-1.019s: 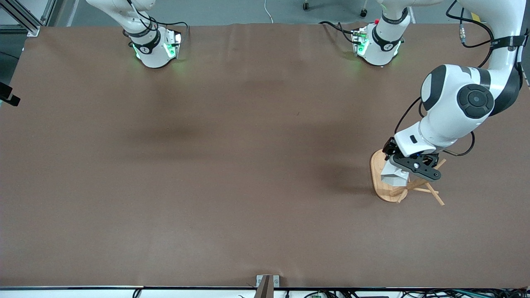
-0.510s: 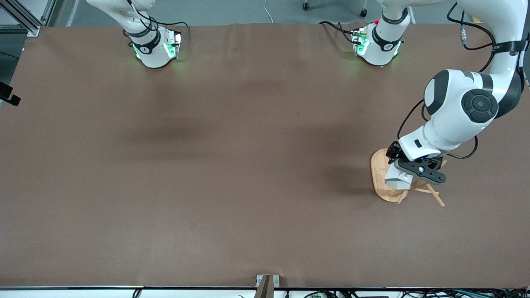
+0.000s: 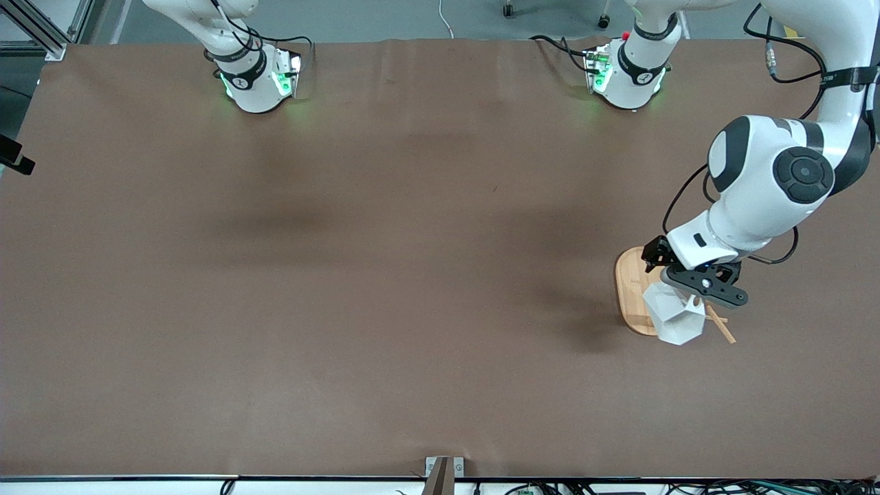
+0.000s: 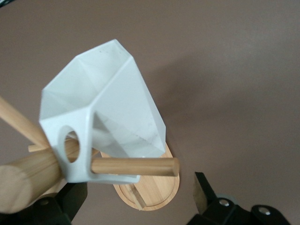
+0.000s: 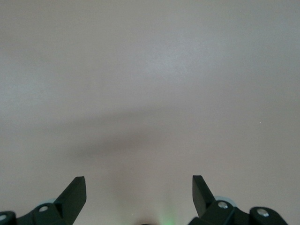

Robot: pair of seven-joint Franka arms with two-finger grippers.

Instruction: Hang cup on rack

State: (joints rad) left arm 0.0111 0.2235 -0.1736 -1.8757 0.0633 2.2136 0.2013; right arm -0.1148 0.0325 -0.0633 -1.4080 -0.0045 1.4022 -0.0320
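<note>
The left gripper (image 3: 696, 292) hovers over the rack (image 3: 631, 289), fingers (image 4: 202, 192) spread wide with nothing between them. The cup (image 4: 105, 124) hangs on a peg (image 4: 136, 166) that runs through the hole in its handle (tilted, with its faceted body sloping away from the post (image 4: 28, 178)). The rack's oval base sits on the brown table (image 3: 385, 275) toward the left arm's end. The right gripper (image 5: 139, 197) waits above bare tabletop near its own base, fingers apart and holding nothing.
</note>
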